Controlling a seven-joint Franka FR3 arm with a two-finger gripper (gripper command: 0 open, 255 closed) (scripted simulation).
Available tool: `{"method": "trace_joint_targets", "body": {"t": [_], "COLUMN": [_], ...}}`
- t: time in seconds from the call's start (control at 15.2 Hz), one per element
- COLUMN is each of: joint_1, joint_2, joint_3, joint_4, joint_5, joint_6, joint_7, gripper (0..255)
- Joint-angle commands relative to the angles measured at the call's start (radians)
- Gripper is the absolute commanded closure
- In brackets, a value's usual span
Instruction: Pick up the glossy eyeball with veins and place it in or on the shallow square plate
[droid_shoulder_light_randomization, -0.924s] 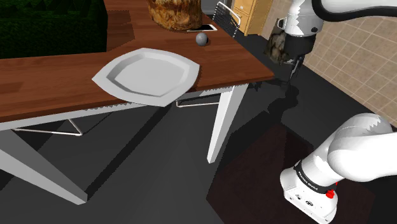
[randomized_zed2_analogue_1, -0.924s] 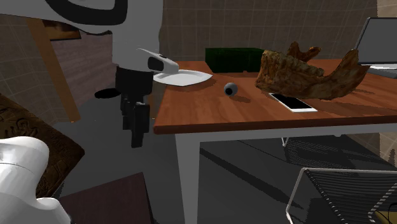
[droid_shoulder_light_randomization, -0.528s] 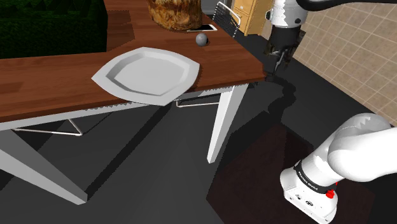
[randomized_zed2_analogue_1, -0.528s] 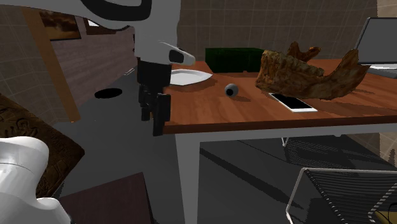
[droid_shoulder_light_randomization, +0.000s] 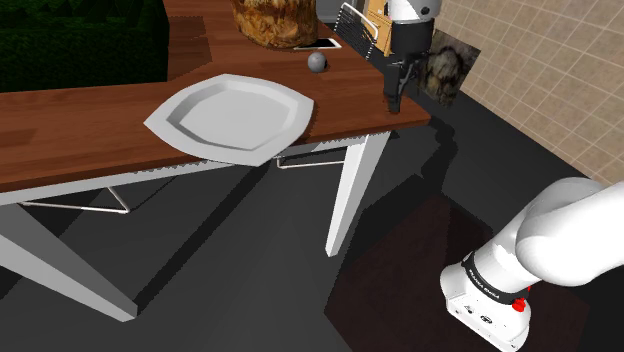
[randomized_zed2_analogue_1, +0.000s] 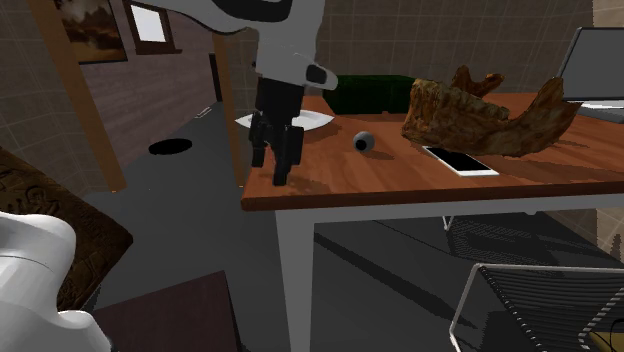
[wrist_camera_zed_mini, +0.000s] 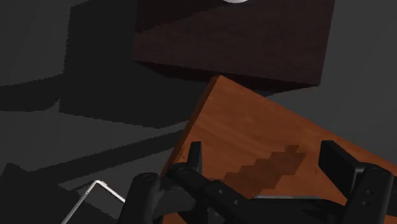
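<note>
One brown wooden surface (droid_shoulder_light_randomization: 90, 130) is counted. On it are counted one shallow white plate with cut corners (droid_shoulder_light_randomization: 235, 115), one small glossy grey ball (droid_shoulder_light_randomization: 317, 62), one gnarled brown driftwood-like lump (randomized_zed2_analogue_1: 480, 115), one flat dark phone with a white edge (randomized_zed2_analogue_1: 460, 160), one dark green box (randomized_zed2_analogue_1: 367, 93) and one open grey laptop (randomized_zed2_analogue_1: 598, 60). One black end effector (wrist_camera_zed_mini: 262, 153) with two fingers (wrist_camera_zed_mini: 340, 167) is counted.

Eyeball (droid_shoulder_light_randomization: 317, 62) on table (droid_shoulder_light_randomization: 80, 130) between plate (droid_shoulder_light_randomization: 230, 115) and phone (randomized_zed2_analogue_1: 460, 160); driftwood (randomized_zed2_analogue_1: 480, 110) beside phone.
</note>
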Motion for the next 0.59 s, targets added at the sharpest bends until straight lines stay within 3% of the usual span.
{"method": "trace_joint_targets", "body": {"t": [0.0,0.53], "joint_1": [-0.005,0.005], "joint_2": [0.085,0.351], "joint_3": [-0.002,0.018], "joint_4": [0.080,0.423], "joint_5": [-0.004,-0.002], "joint_6": [0.137,0.126], "joint_7": [0.000,0.040], "gripper": [0,0]}}
